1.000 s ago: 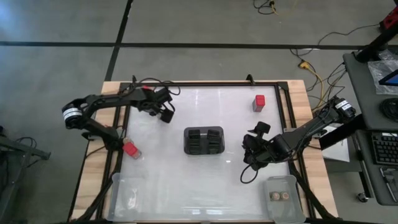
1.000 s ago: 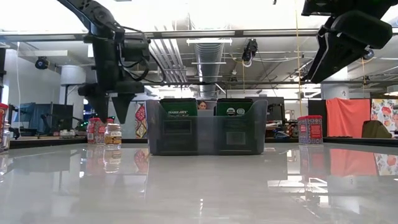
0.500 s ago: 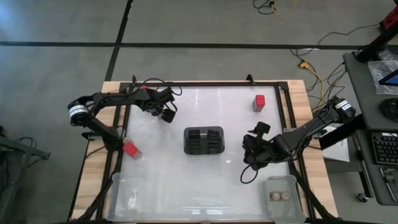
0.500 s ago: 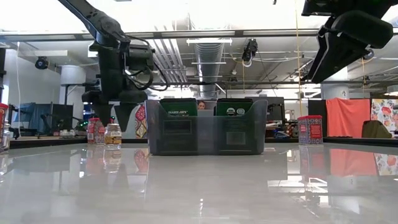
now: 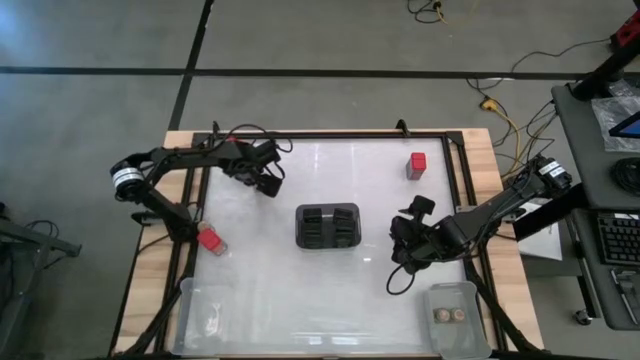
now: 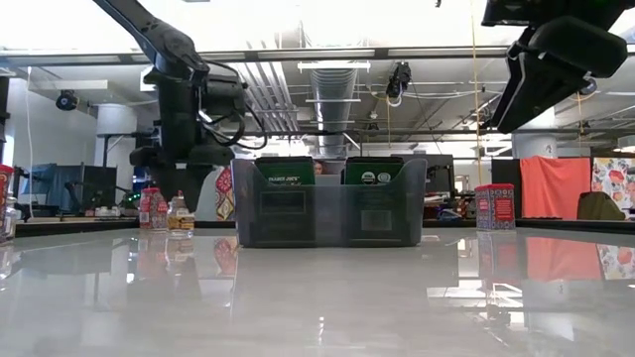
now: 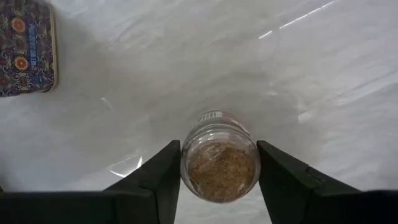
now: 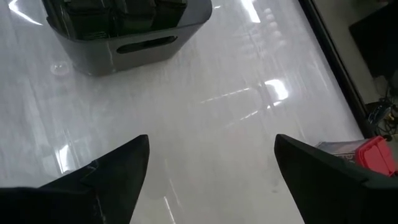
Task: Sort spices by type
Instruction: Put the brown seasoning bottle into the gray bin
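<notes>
A tiny round jar [image 7: 219, 165] with tan contents stands upright on the table toward its far left. My left gripper [image 5: 268, 184] is lowered over it, closed on it, with one finger on each side of the jar [image 6: 180, 213]. A patterned red box [image 7: 25, 46] sits close by. One red box [image 5: 417, 164] stands at the far right and another [image 5: 210, 239] at the left edge. Two round jars [image 5: 448, 316] lie in the near right bin. My right gripper [image 8: 211, 180] hovers open, right of the dark holder [image 5: 328, 226], and holds nothing. My left gripper comes from above, pointing down, with its fingers [image 7: 163, 180] beside the jar's upper wall [image 7: 219, 134] on two opposite sides. They press against the glass. The jar rests upright on its base on the table.
The dark slotted holder stands mid-table. Clear bins sit at the near left corner [image 5: 200, 300] and the near right corner [image 5: 470, 295]. A black frame rail [image 5: 455, 170] runs round the white tabletop. There is bare table between the holder and the near edge.
My left gripper has come down from above the small jar until its fingers stand on either side of it, shifting slightly toward the jar on the way. The jar has stayed where it was.
</notes>
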